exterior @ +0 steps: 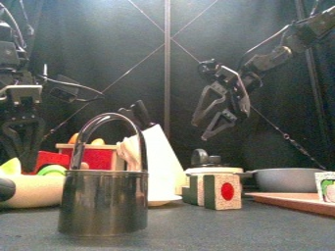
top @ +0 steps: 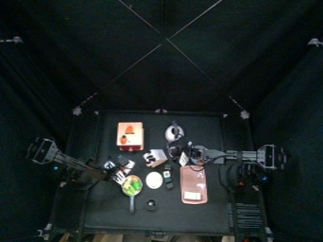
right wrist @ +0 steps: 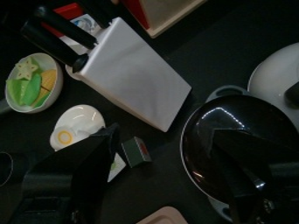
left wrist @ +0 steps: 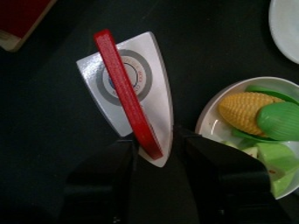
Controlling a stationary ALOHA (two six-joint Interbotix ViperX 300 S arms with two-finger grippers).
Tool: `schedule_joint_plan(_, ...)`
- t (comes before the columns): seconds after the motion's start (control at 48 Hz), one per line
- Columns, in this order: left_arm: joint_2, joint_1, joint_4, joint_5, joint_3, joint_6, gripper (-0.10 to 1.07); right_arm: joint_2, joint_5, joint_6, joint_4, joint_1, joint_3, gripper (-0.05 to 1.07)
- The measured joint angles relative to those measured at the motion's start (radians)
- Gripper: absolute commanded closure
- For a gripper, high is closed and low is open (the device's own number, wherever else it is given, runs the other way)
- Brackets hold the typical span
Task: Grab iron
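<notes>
Left hand (left wrist: 160, 150) partly open astride the red handle of the white iron (left wrist: 131, 83), lying beside a white bowl (left wrist: 212, 105) holding corn (left wrist: 243, 108) and green vegetables (left wrist: 281, 121); right hand (right wrist: 163, 188) open, empty.

Robot test pen in a lab

Black curtains (top: 76, 57) enclosed a small black table (top: 101, 213) between two mounted arms, with toy corn (left wrist: 247, 109) and a toy iron (left wrist: 131, 83) laid out.

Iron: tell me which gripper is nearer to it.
Left. The left gripper straddles the iron's red handle from above; the right gripper hangs apart, over the pan.
</notes>
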Motion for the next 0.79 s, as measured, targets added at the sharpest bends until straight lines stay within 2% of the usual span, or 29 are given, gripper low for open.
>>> schedule_joint_plan(0.125,-0.003,0.003,0.000,-0.002,0.000,0.005,0.52,0.000,0.000,0.000,0.000,0.000,0.000,0.02)
schedule_joint_plan(0.25,-0.023,0.005,-0.006,0.006,0.002,0.006,0.52,0.000,0.000,0.000,0.000,0.000,0.000,0.02)
schedule_joint_plan(0.604,-0.178,0.005,0.005,0.060,0.018,0.011,0.52,-0.003,0.002,0.002,0.018,0.012,0.000,0.02)
schedule_joint_plan(0.792,-0.210,0.003,0.034,0.061,0.021,0.020,0.52,-0.008,0.020,-0.005,0.009,0.041,-0.005,0.02)
